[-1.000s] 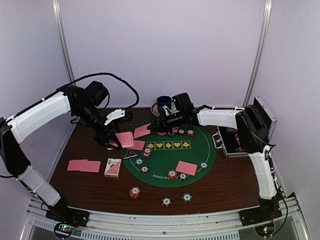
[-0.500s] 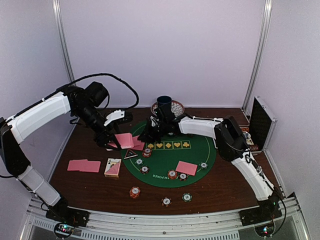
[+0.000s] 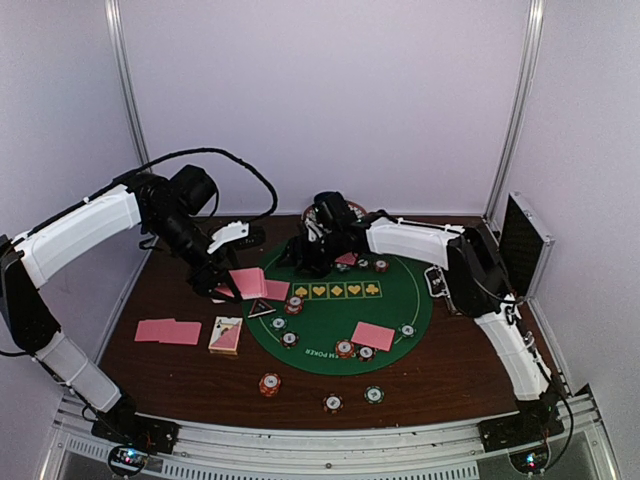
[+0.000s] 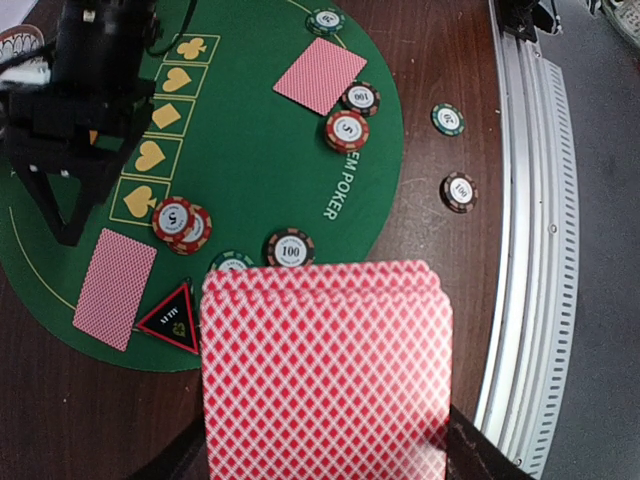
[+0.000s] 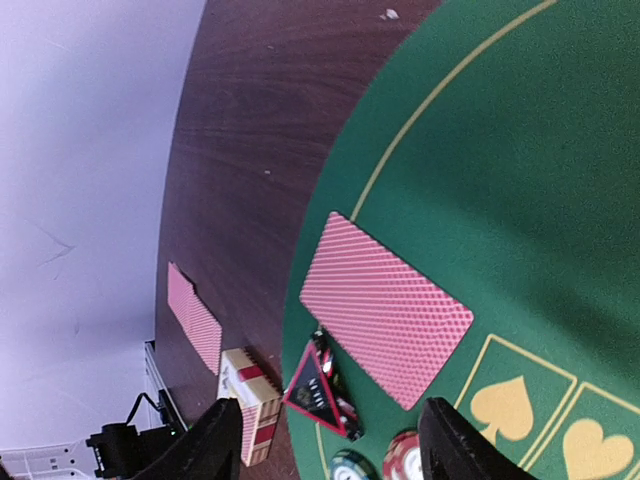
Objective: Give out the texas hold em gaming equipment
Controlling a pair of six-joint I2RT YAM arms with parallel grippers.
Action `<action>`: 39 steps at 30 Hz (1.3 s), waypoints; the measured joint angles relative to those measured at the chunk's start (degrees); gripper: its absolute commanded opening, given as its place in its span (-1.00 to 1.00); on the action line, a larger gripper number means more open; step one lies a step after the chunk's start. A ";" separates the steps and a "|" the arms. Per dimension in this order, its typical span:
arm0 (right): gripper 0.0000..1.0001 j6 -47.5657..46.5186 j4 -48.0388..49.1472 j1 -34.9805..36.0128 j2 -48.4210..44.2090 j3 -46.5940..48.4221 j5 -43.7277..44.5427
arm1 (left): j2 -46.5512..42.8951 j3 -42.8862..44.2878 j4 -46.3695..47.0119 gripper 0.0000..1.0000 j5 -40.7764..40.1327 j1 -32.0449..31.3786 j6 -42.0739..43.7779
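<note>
"What's on the table (image 3: 450, 370)?"

"A round green mat (image 3: 330, 325). The left claw (image 3: 226, 287) grips a stack of pink-backed cards (image 4: 325, 370) over the mat's left edge."

"And the right claw (image 3: 298, 262)?"

"Spread wide, empty, above a single card (image 5: 385, 308) lying flat on the felt, just beside the triangle marker (image 5: 318, 390) and striped chips (image 4: 180, 222)."

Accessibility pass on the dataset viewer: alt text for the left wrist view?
A fanned stack of pink-backed cards, held from below, fills the foreground. Beyond it lies the round green felt mat with two face-down cards, a black-red triangle marker and scattered poker chips.
</note>
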 measured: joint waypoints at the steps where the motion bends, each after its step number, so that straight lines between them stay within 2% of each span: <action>1: 0.30 -0.22 0.11 0.00 -1.62 -1.03 -0.07 | 0.00 0.00 0.00 -1.00 0.02 0.00 0.00; 4: 0.33 -0.50 1.57 -0.17 -8.09 -5.81 -0.63 | 0.00 0.00 0.02 -1.00 0.04 0.00 0.00; 10: 0.38 1.29 8.83 -0.20 -22.97 -21.92 -4.48 | 0.00 0.00 0.00 -1.00 0.09 0.00 -0.02; 15: 0.41 4.70 14.88 0.37 -30.80 -33.79 -8.24 | 0.02 0.02 0.00 -1.00 0.26 0.00 0.00; 18: 0.45 6.23 17.09 1.55 -33.57 -36.92 -9.64 | 0.07 0.04 0.00 -1.00 0.26 0.00 0.00; 28: 0.50 9.53 20.65 7.98 -33.68 -36.22 -14.73 | 0.79 0.76 -0.02 -1.00 0.33 0.00 -0.02; 39: 0.51 11.15 21.73 9.81 -27.96 -31.15 -18.29 | 1.14 1.44 -0.04 -1.00 0.94 0.00 -0.04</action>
